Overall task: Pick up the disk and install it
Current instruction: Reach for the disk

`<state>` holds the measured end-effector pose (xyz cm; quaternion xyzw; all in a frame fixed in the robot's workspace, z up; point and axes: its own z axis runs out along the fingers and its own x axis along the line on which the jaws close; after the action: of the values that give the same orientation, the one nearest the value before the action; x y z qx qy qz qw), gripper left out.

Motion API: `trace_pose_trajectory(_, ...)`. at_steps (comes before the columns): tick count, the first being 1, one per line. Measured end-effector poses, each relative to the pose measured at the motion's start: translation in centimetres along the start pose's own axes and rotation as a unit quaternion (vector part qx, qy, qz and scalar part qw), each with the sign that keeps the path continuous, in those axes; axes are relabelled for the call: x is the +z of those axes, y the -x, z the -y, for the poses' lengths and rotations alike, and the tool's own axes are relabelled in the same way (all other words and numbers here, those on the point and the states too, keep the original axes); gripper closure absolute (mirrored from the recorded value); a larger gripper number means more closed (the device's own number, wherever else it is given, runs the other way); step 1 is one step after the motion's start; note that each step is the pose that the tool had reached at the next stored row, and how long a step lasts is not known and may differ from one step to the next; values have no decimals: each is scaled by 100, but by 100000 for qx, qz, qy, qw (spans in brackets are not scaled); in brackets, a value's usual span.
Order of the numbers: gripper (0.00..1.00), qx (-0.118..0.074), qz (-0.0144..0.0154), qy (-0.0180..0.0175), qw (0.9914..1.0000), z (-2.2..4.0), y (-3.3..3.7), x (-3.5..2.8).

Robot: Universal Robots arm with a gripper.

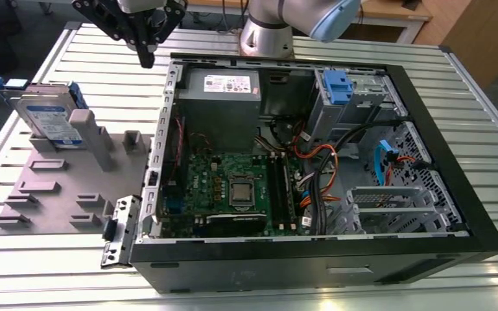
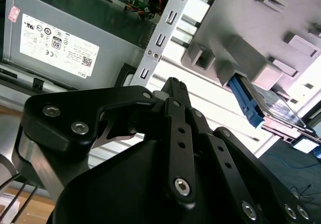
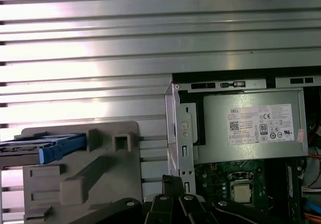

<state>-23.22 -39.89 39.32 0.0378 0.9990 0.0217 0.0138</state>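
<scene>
The disk (image 1: 48, 116) is a silver drive with a blue-and-white label in a blue carrier. It stands on edge in a slot of the grey fixture plate (image 1: 59, 188) at the exterior view's left. Its blue carrier edge shows in both wrist views (image 2: 246, 101) (image 3: 45, 146). My gripper (image 1: 148, 59) hangs above the table near the back corner of the open computer case (image 1: 456, 194), apart from the disk and to its right in the exterior view. Its black fingers (image 2: 173, 83) (image 3: 172, 181) are together and hold nothing.
Inside the case lie a grey power-supply box (image 1: 221, 91), a green motherboard (image 1: 231, 188), bundled cables (image 1: 318, 162) and a drive bay with a blue bracket (image 1: 338, 87). Everything rests on a slatted aluminium table (image 1: 76, 285). A loose metal bracket (image 1: 119, 230) lies beside the case.
</scene>
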Motion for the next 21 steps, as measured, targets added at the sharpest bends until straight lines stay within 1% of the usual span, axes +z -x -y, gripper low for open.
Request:
trace_pose_trajectory(9, 89, 4, 7, 4, 100000, 9, -126, -3)
trace_pose_trajectory(21, 89, 2, 25, 4, 100000, 24, -317, -9)
